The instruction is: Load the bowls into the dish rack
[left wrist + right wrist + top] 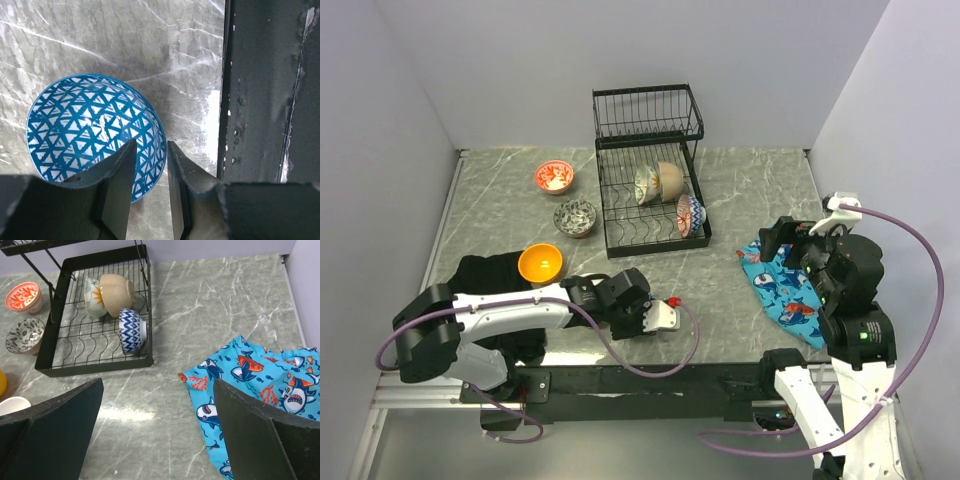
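A blue triangle-patterned bowl (85,125) sits on the table near its front edge. My left gripper (151,145) straddles its front rim, one finger inside and one outside, with a narrow gap still showing. In the top view the left gripper (660,315) hides this bowl. The black dish rack (660,247) holds a floral bowl (647,184), a beige bowl (670,178) and a blue zigzag bowl (689,214) on its lower tray. Red (554,177), grey (576,217) and orange (540,263) bowls stand left of it. My right gripper (157,430) is wide open and empty.
The blue shark-print cloth (782,285) lies at the right, under my right gripper (790,245). A white bowl (14,405) shows at the left edge of the right wrist view. The black front rail (270,90) runs just in front of the blue bowl.
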Tool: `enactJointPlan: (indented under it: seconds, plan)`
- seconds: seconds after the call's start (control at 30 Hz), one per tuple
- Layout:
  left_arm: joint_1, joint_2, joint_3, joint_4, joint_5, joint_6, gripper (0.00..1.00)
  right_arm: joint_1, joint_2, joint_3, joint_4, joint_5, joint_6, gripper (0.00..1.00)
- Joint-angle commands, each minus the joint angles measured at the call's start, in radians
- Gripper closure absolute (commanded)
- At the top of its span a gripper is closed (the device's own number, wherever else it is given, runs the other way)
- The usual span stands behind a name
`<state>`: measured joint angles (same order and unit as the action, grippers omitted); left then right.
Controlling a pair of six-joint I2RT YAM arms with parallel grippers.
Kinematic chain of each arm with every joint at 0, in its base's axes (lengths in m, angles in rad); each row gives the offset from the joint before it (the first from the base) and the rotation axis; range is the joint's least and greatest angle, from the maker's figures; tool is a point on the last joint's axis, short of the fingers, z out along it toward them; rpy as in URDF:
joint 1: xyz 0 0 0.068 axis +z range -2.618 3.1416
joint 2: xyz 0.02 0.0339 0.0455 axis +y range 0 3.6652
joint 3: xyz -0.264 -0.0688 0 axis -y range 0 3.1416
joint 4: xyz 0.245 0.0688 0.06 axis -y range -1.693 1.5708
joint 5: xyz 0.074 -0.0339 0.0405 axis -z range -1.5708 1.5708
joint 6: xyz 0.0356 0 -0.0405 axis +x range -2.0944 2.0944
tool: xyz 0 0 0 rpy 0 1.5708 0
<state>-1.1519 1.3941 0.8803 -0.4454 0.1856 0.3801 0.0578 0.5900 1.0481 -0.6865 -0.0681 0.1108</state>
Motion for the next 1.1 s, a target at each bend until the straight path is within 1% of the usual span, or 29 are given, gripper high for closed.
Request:
enactJointPlan:
  seconds: [0.0, 0.13, 0.23, 0.37, 0.53, 0.63, 0.73, 0.83, 0.9, 0.97, 1.03, 1.07]
  plan:
    - [-0.003, 0.014, 0.002, 0.039, -0.003, -0.015, 0.62, -0.007, -0.016, -0.017, 0.038, 0.005, -0.002, 0.02]
    - [-0.003, 0.032, -0.012, 0.057, -0.017, -0.023, 0.62, -0.006, -0.019, -0.020, 0.041, 0.005, -0.003, 0.02]
    - [-0.003, 0.043, -0.017, 0.062, -0.014, -0.030, 0.65, -0.007, -0.021, -0.020, 0.042, 0.008, -0.007, 0.02]
    - [-0.005, 0.049, -0.018, 0.066, -0.017, -0.030, 0.74, -0.007, -0.022, -0.023, 0.044, 0.010, -0.010, 0.02]
    - [-0.005, 0.065, -0.017, 0.076, -0.005, -0.041, 0.79, -0.006, -0.021, -0.023, 0.044, 0.013, -0.010, 0.02]
    - [-0.003, 0.071, -0.021, 0.077, -0.005, -0.043, 0.84, -0.006, -0.015, -0.020, 0.048, 0.011, -0.010, 0.02]
    - [-0.003, 0.065, -0.035, 0.077, -0.006, -0.043, 0.90, -0.006, -0.007, -0.016, 0.053, 0.010, -0.011, 0.02]
    - [-0.003, 0.054, -0.052, 0.079, -0.020, -0.047, 0.99, -0.007, -0.002, -0.010, 0.058, 0.013, -0.010, 0.02]
    - [-0.003, 0.046, -0.049, 0.060, -0.018, -0.044, 0.99, -0.006, -0.001, -0.008, 0.056, 0.013, -0.008, 0.02]
    - [-0.002, 0.034, -0.015, 0.012, -0.020, -0.041, 0.99, -0.006, -0.001, -0.007, 0.053, 0.014, -0.007, 0.02]
    - [0.003, 0.011, 0.080, -0.060, -0.008, -0.030, 0.99, -0.006, 0.005, 0.000, 0.048, 0.016, -0.007, 0.02]
    - [0.024, -0.001, 0.118, -0.091, 0.005, -0.030, 0.99, -0.007, 0.010, 0.001, 0.042, 0.017, -0.008, 0.02]
